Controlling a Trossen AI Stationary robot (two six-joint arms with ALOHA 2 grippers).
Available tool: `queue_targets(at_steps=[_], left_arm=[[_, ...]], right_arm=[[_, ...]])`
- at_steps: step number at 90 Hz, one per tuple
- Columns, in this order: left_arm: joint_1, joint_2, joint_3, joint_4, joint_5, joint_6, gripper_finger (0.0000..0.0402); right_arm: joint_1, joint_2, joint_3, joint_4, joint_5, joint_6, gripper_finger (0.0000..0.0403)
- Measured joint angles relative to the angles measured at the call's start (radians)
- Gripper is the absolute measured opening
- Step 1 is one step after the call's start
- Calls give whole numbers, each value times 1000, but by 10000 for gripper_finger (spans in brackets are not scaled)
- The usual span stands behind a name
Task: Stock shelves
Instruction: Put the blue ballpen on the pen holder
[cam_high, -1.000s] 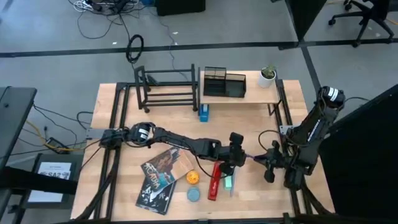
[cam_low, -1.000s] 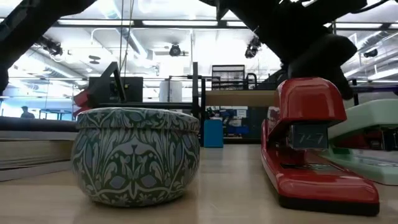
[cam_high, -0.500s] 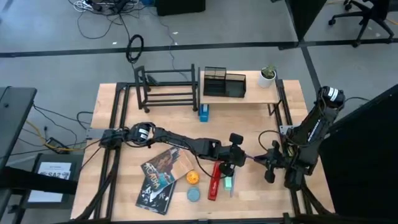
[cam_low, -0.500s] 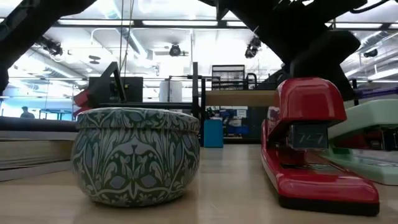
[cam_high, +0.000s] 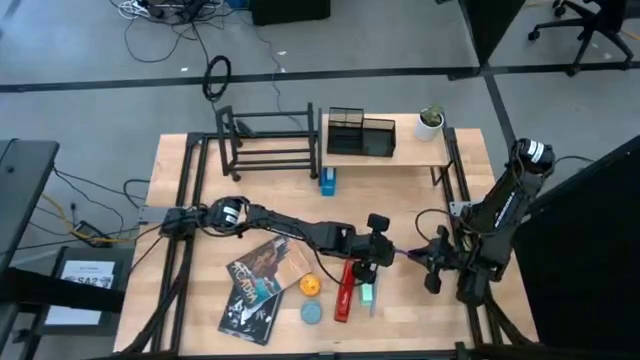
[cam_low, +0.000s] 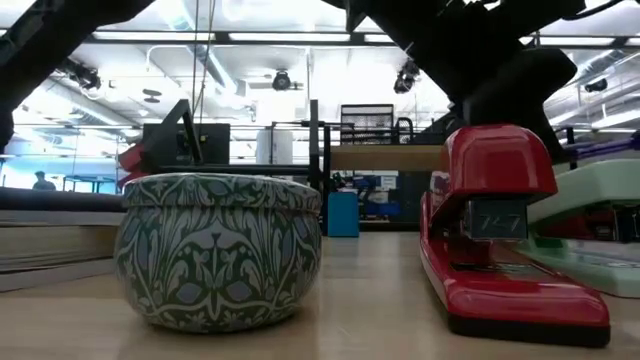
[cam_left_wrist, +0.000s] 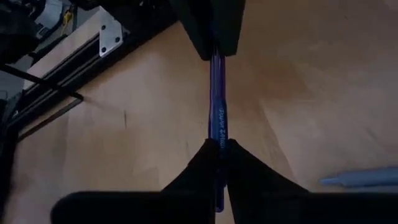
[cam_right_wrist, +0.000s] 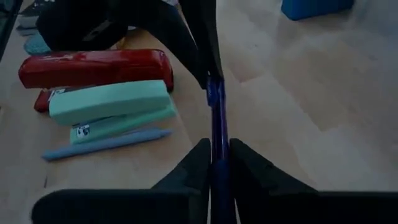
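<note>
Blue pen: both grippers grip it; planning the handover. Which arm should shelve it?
Probably left: the left gripper grips the blue pen nearer the wooden shelf; the right gripper holds it a little farther off.

- We see a black metal rack (cam_high: 268, 143) standing upright at the far left of the bench, its slatted tiers bare.
- Just beside it, to the right, stands a light wooden shelf (cam_high: 405, 154) on thin black legs, carrying a black mesh organizer and a small potted plant on its plank.
</note>
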Motion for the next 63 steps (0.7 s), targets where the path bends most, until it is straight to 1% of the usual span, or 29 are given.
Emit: queue_targets(at_steps=[8,18,28,36,41,50,57,63], left_arm=[[1,0,12,-68,-21,-18,1],[1,0,61,-197,-28,-53,1],[0,-2,138,-349,-38,-76,1],[-3,-2,223,-489,-94,-74,1],[-3,-3,283,-582,-136,-73,1],[1,-86,244,-638,-220,-40,1],[12,-134,273,-711,-294,-17,0],[23,-183,279,-743,-401,22,0]], right_arm=[[1,-1,0,-5,-14,-6,58],[1,-7,0,-15,-18,-2,108],[1,-8,0,-24,-16,-3,160],[1,-8,0,-37,-15,6,188],[1,-8,0,-41,-4,7,198],[1,-6,0,-46,42,7,204],[0,-5,-2,-44,88,8,201],[0,-5,-5,-48,124,11,196]])
